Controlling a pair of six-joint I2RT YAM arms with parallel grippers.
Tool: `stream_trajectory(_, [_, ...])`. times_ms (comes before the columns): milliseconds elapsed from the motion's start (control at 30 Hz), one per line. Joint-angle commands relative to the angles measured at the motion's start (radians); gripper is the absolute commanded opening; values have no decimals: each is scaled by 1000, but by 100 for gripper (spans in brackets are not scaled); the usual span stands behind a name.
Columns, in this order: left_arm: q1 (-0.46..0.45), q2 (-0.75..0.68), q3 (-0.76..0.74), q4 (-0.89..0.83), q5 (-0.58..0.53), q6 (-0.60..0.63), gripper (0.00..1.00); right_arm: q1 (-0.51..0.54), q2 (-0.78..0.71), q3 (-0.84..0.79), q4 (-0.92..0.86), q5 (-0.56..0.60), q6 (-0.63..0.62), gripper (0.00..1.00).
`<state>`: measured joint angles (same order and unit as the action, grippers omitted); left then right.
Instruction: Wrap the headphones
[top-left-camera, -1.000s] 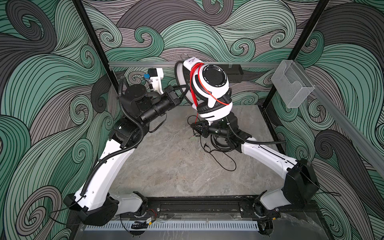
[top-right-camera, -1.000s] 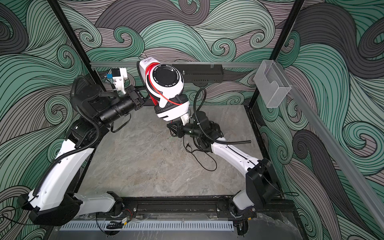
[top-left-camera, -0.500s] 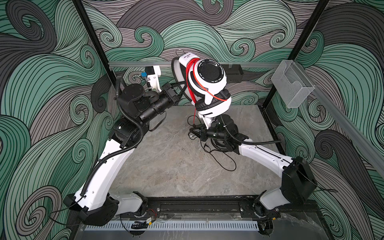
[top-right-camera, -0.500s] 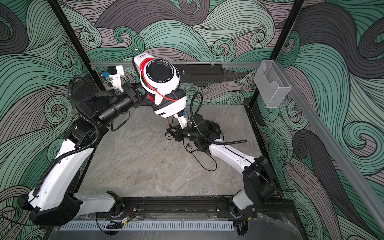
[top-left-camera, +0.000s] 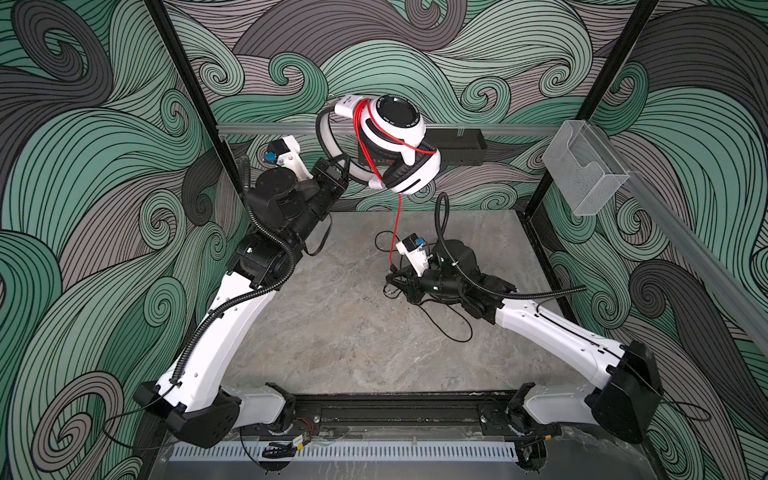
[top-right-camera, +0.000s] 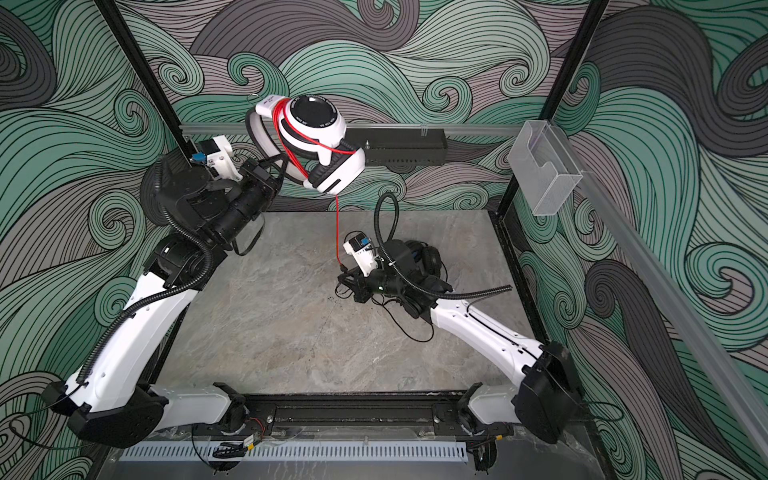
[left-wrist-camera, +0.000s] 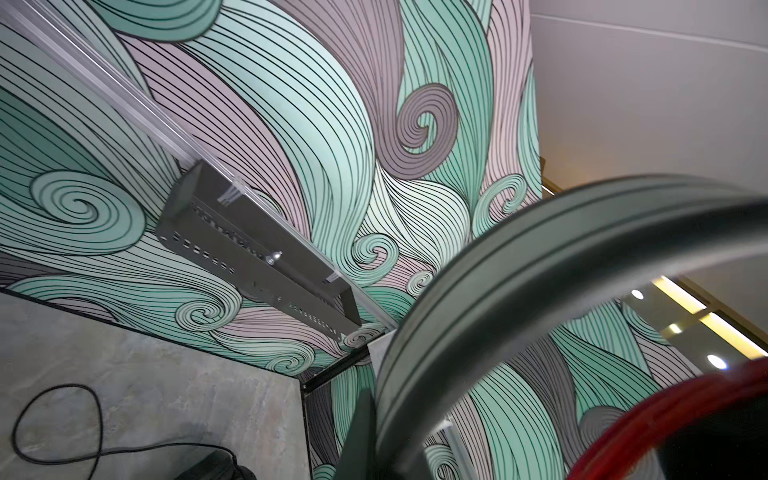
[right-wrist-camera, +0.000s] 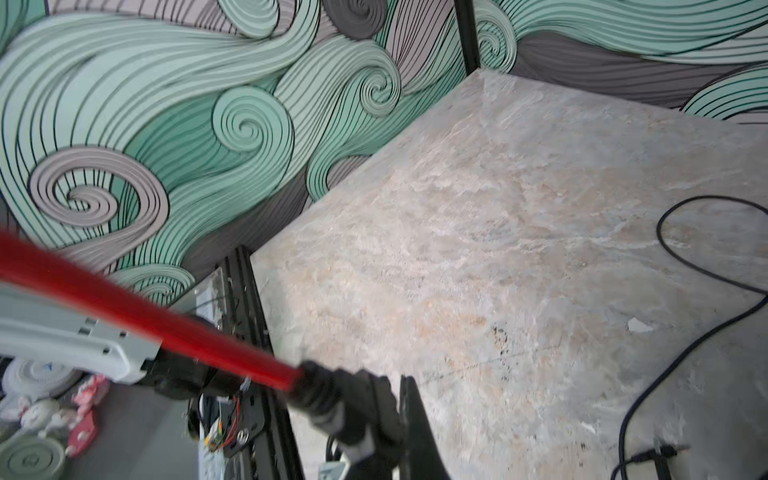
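Note:
The white headphones (top-left-camera: 395, 137) (top-right-camera: 316, 133) hang high at the back, and my left gripper (top-left-camera: 340, 174) (top-right-camera: 276, 170) is shut on their headband (left-wrist-camera: 519, 266). A red cable (top-left-camera: 397, 224) (top-right-camera: 336, 228) is looped around the cup and runs straight down to my right gripper (top-left-camera: 392, 278) (top-right-camera: 343, 278). That gripper (right-wrist-camera: 386, 415) is shut on the cable's black plug (right-wrist-camera: 332, 399), well above the table. The black headphones (top-right-camera: 430, 259) lie on the table under my right arm, mostly hidden. Their black cable (top-left-camera: 453, 328) (right-wrist-camera: 685, 257) trails loose beside them.
A black box (top-left-camera: 457, 145) is mounted on the back rail just behind the raised headphones. A clear plastic holder (top-left-camera: 582, 166) hangs on the right wall. The grey marble table (top-left-camera: 353, 332) is walled in on three sides.
The left arm has moved the white headphones slightly back. The right gripper has shut on the red cable's plug, and the cable now hangs stretched between them.

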<state>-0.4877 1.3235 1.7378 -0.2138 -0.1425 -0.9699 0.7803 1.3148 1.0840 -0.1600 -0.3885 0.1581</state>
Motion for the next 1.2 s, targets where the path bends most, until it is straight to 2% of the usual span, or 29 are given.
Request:
stream_trajectory(0, [12, 46, 73, 49, -150, 8, 0, 51, -36, -3, -175, 96, -83, 0])
stream_trajectory(167, [12, 101, 114, -9, -256, 109, 0, 148, -63, 63, -337, 177, -148, 0])
stream_trajectory(300, [-4, 160, 110, -52, -391, 334, 0, 205, -65, 198, -461, 221, -190, 0])
stream_trajectory(467, [-30, 154, -44, 7, -521, 630, 0, 250, -20, 442, -638, 297, -254, 0])
stream_trajectory(600, [-52, 75, -214, 57, -538, 834, 0, 248, 24, 619, -747, 403, -340, 0])
stream_trajectory(733, [-65, -29, -377, 40, -453, 979, 0, 207, 66, 716, -788, 457, -402, 0])
stream_trajectory(867, [-66, -123, -484, -65, -291, 1017, 0, 125, 107, 755, -789, 449, -414, 0])
stream_trajectory(1033, [-66, -255, -600, -168, -175, 918, 0, 12, 149, 783, -778, 452, -410, 0])
stream_trajectory(1167, [-66, -317, -624, -231, -109, 862, 0, -76, 150, 767, -757, 439, -395, 0])
